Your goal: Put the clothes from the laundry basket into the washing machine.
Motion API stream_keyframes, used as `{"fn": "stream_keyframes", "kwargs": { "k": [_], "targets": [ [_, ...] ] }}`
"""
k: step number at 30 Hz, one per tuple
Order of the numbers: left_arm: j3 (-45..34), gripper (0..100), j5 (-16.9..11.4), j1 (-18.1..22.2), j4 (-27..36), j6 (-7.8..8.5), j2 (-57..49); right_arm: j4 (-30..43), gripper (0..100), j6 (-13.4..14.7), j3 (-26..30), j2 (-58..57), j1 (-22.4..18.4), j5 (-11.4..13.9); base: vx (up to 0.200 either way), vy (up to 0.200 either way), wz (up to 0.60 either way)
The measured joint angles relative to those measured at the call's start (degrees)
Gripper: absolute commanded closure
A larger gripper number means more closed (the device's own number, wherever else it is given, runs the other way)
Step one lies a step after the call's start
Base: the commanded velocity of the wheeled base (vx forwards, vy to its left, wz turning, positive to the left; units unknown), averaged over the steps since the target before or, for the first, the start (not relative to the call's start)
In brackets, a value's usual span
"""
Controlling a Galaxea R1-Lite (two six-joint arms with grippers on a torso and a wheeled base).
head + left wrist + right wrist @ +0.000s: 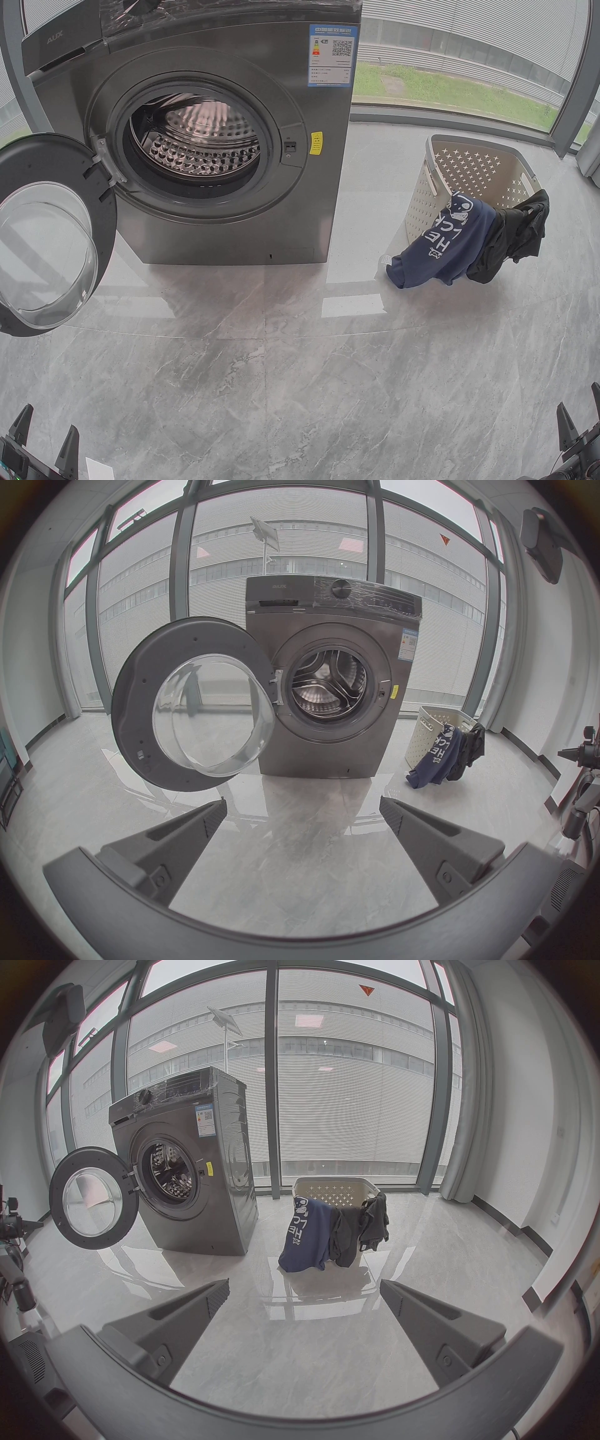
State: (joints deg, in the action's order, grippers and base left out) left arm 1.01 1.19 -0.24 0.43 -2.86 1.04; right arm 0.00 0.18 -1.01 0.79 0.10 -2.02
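Observation:
A grey front-loading washing machine (206,131) stands at the back left, its round door (47,240) swung wide open to the left and its steel drum (197,140) bare. To its right sits a cream laundry basket (478,169). A navy blue garment (440,244) with white print and a black garment (515,234) hang over the basket's front rim, the blue one touching the floor. My left gripper (45,440) is low at the near left, open and holding nothing. My right gripper (581,415) is low at the near right, open too. Both are far from the basket.
A grey marble floor (300,375) stretches between me and the machine. Floor-to-ceiling windows (350,1085) run behind the machine and basket. A curtain (459,1116) hangs in the far right corner. A small white slip (99,469) lies on the floor by my left gripper.

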Motion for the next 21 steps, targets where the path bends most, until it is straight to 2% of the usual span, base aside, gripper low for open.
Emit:
{"fn": "stream_keyframes", "kwargs": {
  "k": [12, 21],
  "targets": [
    [0.00, 0, 0.02, -0.02, 0.04, 0.00, 0.00, 0.00, 0, 0.00, 0.00, 0.02, -0.07, 0.00, 0.000, -0.200, 0.00],
    [0.00, 0, 0.00, 0.02, -0.02, 0.00, 0.00, 0.00, 0, 0.00, 0.00, 0.05, 0.00, 0.00, 0.000, 0.000, 0.00]
  ]
}}
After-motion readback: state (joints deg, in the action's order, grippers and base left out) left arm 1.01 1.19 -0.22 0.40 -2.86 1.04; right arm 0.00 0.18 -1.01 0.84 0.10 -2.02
